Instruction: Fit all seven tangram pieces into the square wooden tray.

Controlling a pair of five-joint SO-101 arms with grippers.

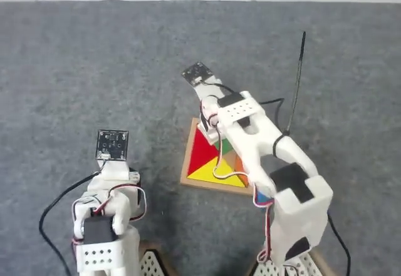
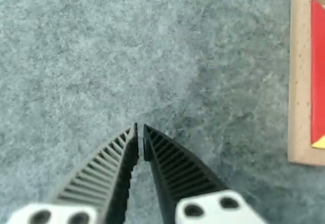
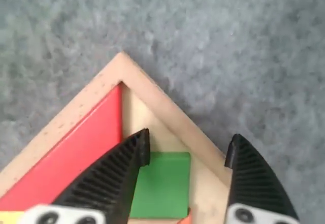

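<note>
My right fingers [image 3: 119,170] are spread wide and hold nothing. They hang over the far corner of the square wooden tray [image 3: 152,94], one on each side of the green square piece [image 3: 162,186] that lies flat inside it. The tip of one finger overlaps the corner of the green piece next to the red triangle [image 3: 76,155]. I cannot tell whether it touches the wood or only hovers above it. The other finger sits out over the tray's rim, towards the grey carpet of the worktop [image 1: 94,57]. Bare tray floor shows between the green piece, the red triangle and the two rims that meet at this corner.

From above, the tray lies right of centre on the worktop with my right arm stretched across it. The red triangle fills its left side, and the yellow triangle [image 1: 220,173] lies along the near edge and touches the red one. An orange piece [image 1: 240,164] shows just right of the yellow, partly under my arm.

My left fingers [image 2: 122,158] are pressed together with only a thin slit between them and nothing pinched. They point down at bare carpet well to the left of the tray, and my left arm is folded back at the near left.
</note>
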